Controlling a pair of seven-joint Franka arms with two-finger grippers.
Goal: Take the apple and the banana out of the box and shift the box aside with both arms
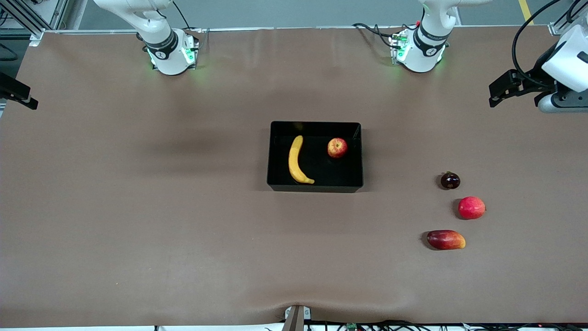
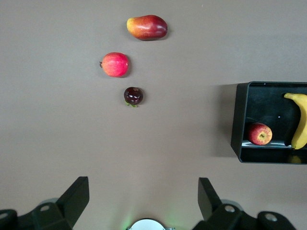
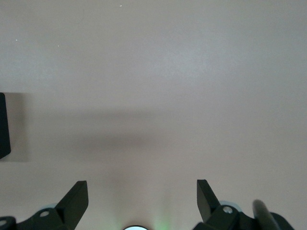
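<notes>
The black box [image 1: 315,187] stands at the middle of the table. The yellow banana [image 1: 296,161] lies in it at the right arm's end. The small red-and-yellow apple [image 1: 337,148] lies in it at the left arm's end. The left wrist view shows the box [image 2: 240,120], apple [image 2: 259,133] and banana [image 2: 301,120]. My left gripper [image 2: 142,201] is open and empty, high over bare table near its own base. My right gripper [image 3: 141,201] is open and empty, high over bare table, with a box edge [image 3: 4,125] in view. Both grippers show in the front view.
Three fruits lie toward the left arm's end, nearer the front camera than the box: a dark purple round fruit [image 1: 450,180], an evenly red round fruit [image 1: 471,208] and a mango [image 1: 446,240]. They also show in the left wrist view, the mango [image 2: 147,27] included.
</notes>
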